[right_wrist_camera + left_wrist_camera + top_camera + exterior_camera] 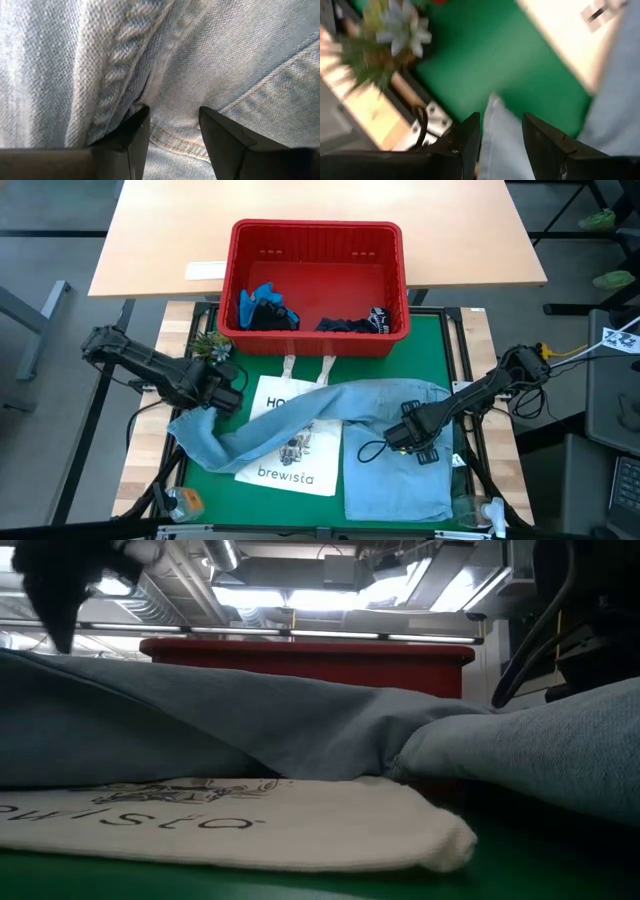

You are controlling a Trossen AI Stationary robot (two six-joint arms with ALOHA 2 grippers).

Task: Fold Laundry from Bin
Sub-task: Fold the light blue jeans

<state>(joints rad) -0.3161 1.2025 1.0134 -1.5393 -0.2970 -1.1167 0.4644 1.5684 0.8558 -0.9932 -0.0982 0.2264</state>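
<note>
High view: I see the light blue denim shirt (340,425) spread across the lower centre of the frame, draped over the white tote bag (290,460) on the green mat (440,345). The red bin (316,285) sits at upper centre, with a bright blue garment (262,300) and a dark navy garment (352,324) inside it. The left gripper (222,395) is at the shirt's left end; the right gripper (415,435) rests over the shirt body at lower right.

Low view: the denim lies in soft rolled folds over the tote. I judge it limp and moderately heavy for cloth; it will sag and drag the tote if pulled flat.

Left wrist view: the left gripper (501,137) has a narrow strip of denim below its part-open fingers (470,137), not grasping the shirt's edge.

Right wrist view: the right gripper (174,125) is pressed down on the cloth beside a stitched seam (120,42); its jaws are apart over the fabric, so I read it as not pinching the shirt. Seams and hems are the firmest places to take hold, since the weave there resists slipping.
</note>
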